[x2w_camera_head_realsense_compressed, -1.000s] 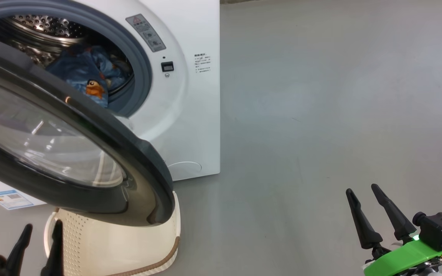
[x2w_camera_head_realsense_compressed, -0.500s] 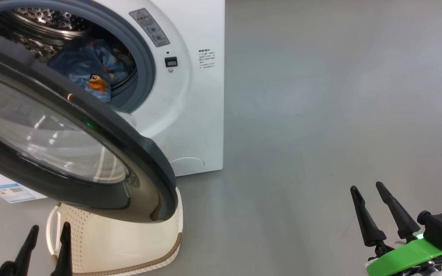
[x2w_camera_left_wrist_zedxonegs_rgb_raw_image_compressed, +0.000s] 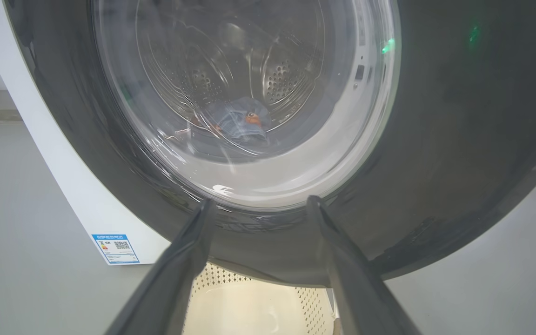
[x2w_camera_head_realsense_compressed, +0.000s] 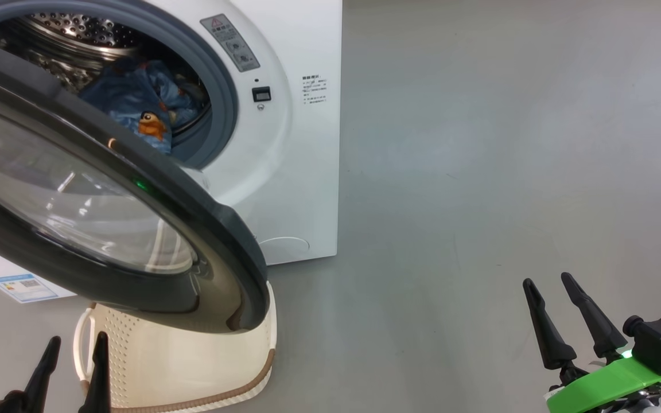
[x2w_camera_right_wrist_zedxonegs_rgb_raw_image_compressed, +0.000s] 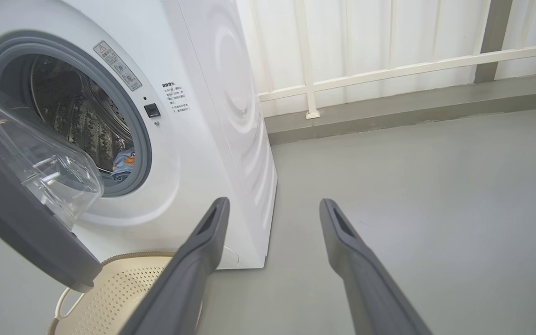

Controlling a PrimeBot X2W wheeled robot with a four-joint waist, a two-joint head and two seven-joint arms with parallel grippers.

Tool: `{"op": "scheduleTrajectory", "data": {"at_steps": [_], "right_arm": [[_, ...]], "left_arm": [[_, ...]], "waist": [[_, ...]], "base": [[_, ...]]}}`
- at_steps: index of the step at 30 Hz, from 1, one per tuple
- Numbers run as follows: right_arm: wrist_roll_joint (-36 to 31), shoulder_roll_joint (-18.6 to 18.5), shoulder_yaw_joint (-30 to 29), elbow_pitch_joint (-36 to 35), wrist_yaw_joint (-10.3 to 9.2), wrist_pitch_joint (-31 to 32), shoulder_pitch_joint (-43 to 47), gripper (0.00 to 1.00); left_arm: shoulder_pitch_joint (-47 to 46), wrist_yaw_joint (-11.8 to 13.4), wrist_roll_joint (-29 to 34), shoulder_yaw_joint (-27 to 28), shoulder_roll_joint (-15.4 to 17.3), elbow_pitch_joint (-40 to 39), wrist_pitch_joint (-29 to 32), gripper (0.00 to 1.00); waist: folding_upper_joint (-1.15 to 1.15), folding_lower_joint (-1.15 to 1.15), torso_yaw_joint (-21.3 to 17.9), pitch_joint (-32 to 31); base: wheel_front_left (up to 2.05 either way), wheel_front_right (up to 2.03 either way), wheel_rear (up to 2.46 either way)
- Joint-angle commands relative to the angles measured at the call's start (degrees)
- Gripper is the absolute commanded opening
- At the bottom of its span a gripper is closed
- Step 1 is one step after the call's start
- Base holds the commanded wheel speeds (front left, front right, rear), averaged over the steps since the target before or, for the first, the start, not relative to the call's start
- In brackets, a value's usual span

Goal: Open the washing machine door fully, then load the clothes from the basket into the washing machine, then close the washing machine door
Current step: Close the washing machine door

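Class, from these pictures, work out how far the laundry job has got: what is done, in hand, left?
Done: the door stands open, bear-print clothes lie in the drum, and the basket looks empty where visible. In hand: nothing; the left gripper, facing the door, and the right gripper are open. Left: shutting the door.

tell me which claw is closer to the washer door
The left claw, pointing at the washing machine door above the basket; the right claw sits over bare floor.
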Motion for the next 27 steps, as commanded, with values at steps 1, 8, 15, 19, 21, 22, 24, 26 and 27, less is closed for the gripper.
{"op": "scheduleTrajectory", "data": {"at_steps": [1,8,15,19,21,22,24,26,27], "right_arm": [[-0.51,-0.57,1.01,-1.28,0.08,-0.28,0.44,1.00],[-0.33,-0.62,1.36,-1.09,0.08,-0.28,0.59,1.00],[-0.35,-0.62,1.65,-0.97,0.08,-0.28,0.90,1.00],[-0.67,-0.16,1.83,-0.73,0.08,-0.28,0.69,1.00],[-0.74,0.03,2.03,-0.43,0.08,-0.28,0.40,1.00],[-0.78,0.19,2.10,-0.23,0.08,-0.28,0.21,0.88],[-0.85,0.52,2.33,0.09,0.08,-0.28,-0.23,0.39],[-1.06,0.92,2.32,0.62,0.08,-0.28,-0.77,0.00],[-1.10,1.12,2.50,0.81,0.08,-0.28,-1.10,0.00]], "left_arm": [[-1.02,-0.14,0.50,2.25,1.09,-1.52,-0.38,1.00],[-0.73,-0.14,0.44,2.63,0.65,-1.37,-0.38,1.00],[-0.31,-0.14,0.53,2.80,0.02,-1.30,-0.38,1.00],[-0.39,-0.14,0.50,2.54,-0.51,-1.26,-0.38,1.00],[-0.47,-0.14,0.48,2.46,-0.88,-1.15,-0.38,1.00],[-0.49,-0.14,0.50,2.36,-0.99,-1.08,-0.38,1.00],[-0.59,-0.14,0.47,2.30,-1.29,-0.83,-0.38,1.00],[-0.65,-0.14,0.41,2.17,-1.47,-0.65,-0.38,1.00],[-0.67,-0.14,0.34,2.12,-1.57,-0.58,-0.38,1.00]], "waist": [[0.00,0.00,-0.07,-0.06],[0.00,0.00,-0.32,-0.57],[0.00,0.00,-0.13,-1.09],[0.00,0.00,0.57,-0.98],[0.00,0.00,1.15,-0.92],[0.00,0.00,1.43,-0.92],[0.00,0.00,2.21,-0.90],[0.00,0.00,3.01,-0.92],[0.00,0.00,3.44,-0.94]], "base": [[0.00,0.00,0.00],[0.00,0.00,0.00],[0.00,0.00,0.00],[0.00,0.00,0.00],[0.00,0.00,0.00],[0.00,0.00,0.00],[0.00,0.00,0.00],[0.00,0.00,0.00],[0.00,0.00,0.00]]}}
